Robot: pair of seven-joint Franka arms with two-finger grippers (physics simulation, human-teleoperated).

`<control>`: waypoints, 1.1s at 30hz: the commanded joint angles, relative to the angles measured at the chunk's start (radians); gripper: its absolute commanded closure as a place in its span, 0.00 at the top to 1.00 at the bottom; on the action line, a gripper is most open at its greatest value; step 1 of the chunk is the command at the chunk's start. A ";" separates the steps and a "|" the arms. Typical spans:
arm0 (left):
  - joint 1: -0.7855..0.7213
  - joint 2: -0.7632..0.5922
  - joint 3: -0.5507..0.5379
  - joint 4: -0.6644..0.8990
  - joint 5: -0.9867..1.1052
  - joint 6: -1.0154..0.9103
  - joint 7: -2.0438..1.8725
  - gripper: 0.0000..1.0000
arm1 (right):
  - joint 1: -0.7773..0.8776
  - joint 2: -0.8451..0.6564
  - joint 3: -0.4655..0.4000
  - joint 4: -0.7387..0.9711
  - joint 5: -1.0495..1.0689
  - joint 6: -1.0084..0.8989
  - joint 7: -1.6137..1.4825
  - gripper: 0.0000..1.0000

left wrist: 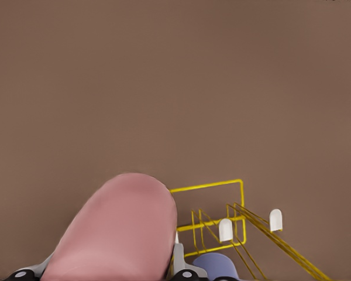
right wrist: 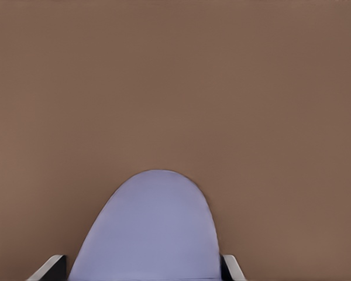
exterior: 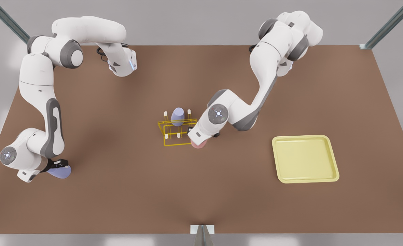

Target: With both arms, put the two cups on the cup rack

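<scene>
Your left gripper (exterior: 198, 141) is just beside the cup rack (exterior: 174, 136), on the front view's right of it, mid table (exterior: 222, 205). In the front view the white wrist hides most of it and only a sliver of the pink cup (exterior: 199, 145) pokes out below. The left wrist view shows that cup (left wrist: 117, 234) w/ a finger (left wrist: 184, 270) at each flank, so the jaws are pinching it; the fingertips are cut off by the frame edge. Behind it you see yellow rack wire (left wrist: 207, 187) and two white-tipped pegs (left wrist: 225, 230).

A lavender cup on the rack (exterior: 177, 115) sits over a peg on the far row; in the wrist cam only its top (left wrist: 215, 266) is visible.

Your right gripper (exterior: 58, 164) is low near the table's edge, front view's left, well apart from the rack. Its jaws are clamped on a held lavender cup (exterior: 60, 172), tilted, w/ fingers (right wrist: 50, 268) at both sides. Can't tell if it touches the table.

The pale-yellow tray (exterior: 304, 159) lies at the front view's right.
</scene>
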 commanded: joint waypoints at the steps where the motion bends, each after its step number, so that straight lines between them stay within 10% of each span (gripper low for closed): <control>1: -0.007 -0.003 -0.004 0.002 -0.004 -0.013 -0.453 0.81 | 0.000 -0.001 0.000 0.003 0.002 -0.002 0.000 0.99; 12: -0.079 0.048 0.002 -0.008 0.013 0.047 -0.503 0.81 | 0.007 0.010 0.000 0.022 0.013 0.011 0.002 1.00; 14: -0.080 0.057 0.002 -0.008 0.023 0.047 -0.505 1.00 | 0.009 0.010 0.000 0.019 0.013 0.011 0.002 1.00; 19: -0.079 0.051 0.002 -0.007 0.020 0.009 -0.509 1.00 | 0.007 0.010 0.000 0.012 0.013 0.010 0.002 0.99; 23: 0.300 -0.198 0.007 0.005 0.074 -0.487 -0.045 1.00 | 0.007 0.010 0.000 0.013 0.011 0.010 0.002 0.85; 28: 0.596 -0.205 0.002 0.025 0.201 -0.519 0.445 1.00 | 0.009 0.000 0.000 0.018 0.011 -0.006 -0.006 0.80; 30: 0.593 -0.567 0.007 -0.501 0.198 -0.202 0.603 1.00 | 0.009 -0.004 0.003 0.019 0.010 -0.019 -0.006 0.80; 33: 0.596 -0.534 0.004 -0.453 0.178 -0.295 0.604 1.00 | 0.009 -0.041 0.057 0.027 0.007 -0.091 -0.008 0.81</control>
